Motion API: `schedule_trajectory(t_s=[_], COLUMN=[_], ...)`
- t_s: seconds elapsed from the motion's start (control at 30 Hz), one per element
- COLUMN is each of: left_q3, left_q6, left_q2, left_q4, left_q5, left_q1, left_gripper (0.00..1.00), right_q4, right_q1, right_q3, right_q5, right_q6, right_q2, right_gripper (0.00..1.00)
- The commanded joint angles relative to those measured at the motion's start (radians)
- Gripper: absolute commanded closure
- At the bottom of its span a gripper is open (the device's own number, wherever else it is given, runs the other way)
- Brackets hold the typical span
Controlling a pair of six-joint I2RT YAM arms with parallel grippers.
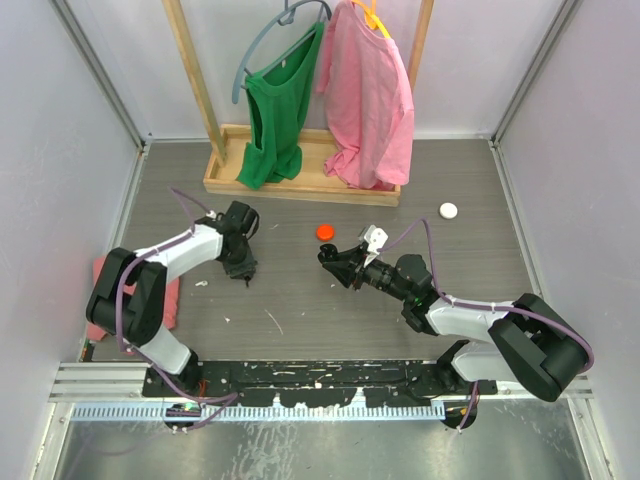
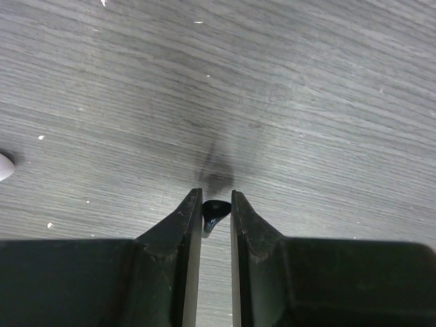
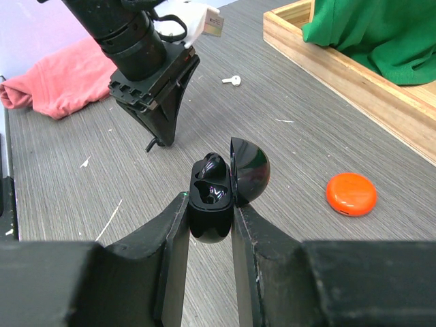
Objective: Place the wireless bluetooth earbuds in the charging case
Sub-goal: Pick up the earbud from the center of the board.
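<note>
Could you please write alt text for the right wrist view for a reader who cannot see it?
The right gripper clamps an open glossy black charging case over a grey wood-grain table. Beyond it, the left gripper points down, pinching a tiny black earbud; a round orange puck lies to the right.

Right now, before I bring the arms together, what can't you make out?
- Left wrist: black earbud mostly hidden between the fingers of the left gripper; orientation unclear.
- Right wrist: case interior dark and glossy; free socket unclear.
- Top: the earbud is too small, hidden under the gripper.
- Left wrist: white object cut off at the left edge.
</note>
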Motion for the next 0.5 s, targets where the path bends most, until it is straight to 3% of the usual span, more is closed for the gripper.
schedule_trajectory(t_s=[0.0,0.47], left_q3=[-0.004,-0.013], left_q6=[-0.019,-0.044], left_q2=[-0.083,-0.377], left_q4=[0.006,0.068], left_q5=[0.031,-0.047], left_q1=[0.003,-0.097], left_gripper=[0.90,0.96], right_q4=[0.040,0.083], right_q1=[0.000,0.002], right_q3=[0.022,0.014], right_q5=[0.001,-0.026], right_q6=[-0.007,0.010], right_q2=[0.000,0.005], right_gripper=[0.88,0.88])
